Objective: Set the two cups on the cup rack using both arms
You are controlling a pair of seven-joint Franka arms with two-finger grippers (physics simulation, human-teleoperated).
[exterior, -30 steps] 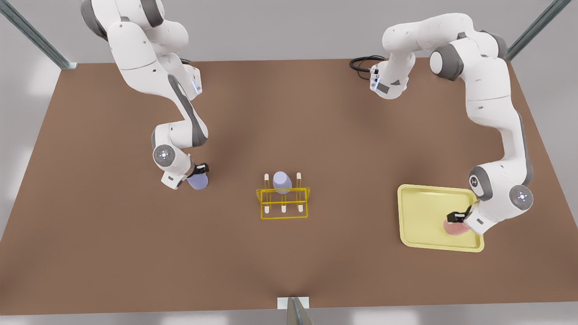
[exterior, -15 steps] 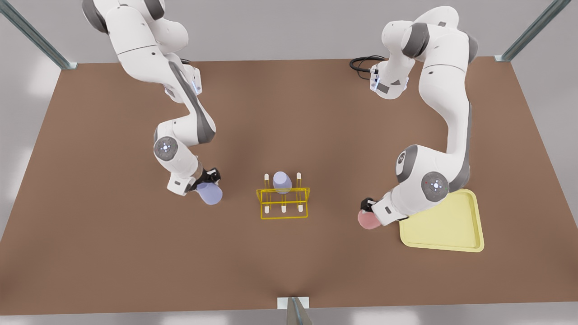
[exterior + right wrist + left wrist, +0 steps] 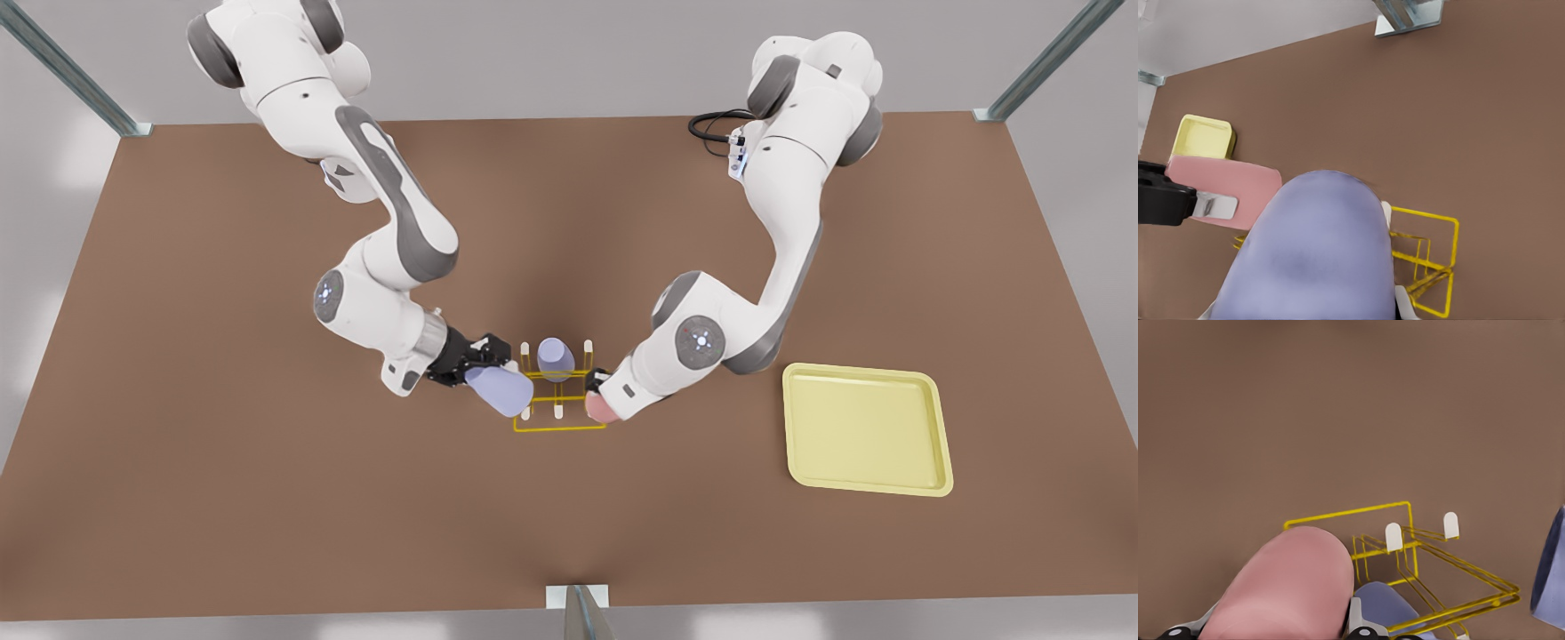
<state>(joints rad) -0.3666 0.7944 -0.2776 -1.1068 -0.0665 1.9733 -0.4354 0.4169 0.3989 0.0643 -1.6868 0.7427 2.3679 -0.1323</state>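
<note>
Beside the cup rack (image 3: 560, 391), left gripper (image 3: 597, 384) grasps pink cup (image 3: 600, 407), right gripper (image 3: 476, 363) lavender cup (image 3: 500, 391).

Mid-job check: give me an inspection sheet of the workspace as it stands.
Surface: brown table, flat.
Job's things: cup rack mid-table; racked lavender cup upturned on a back peg; held lavender cup and pink cup tilted at the rack's two sides.
Clutter: yellow tray, front view's right.
Pincers: right pincer shut on held lavender cup; left pincer shut on pink cup.
Cables: black loop by one arm's base.
Surroundings: metal frame posts.
</note>
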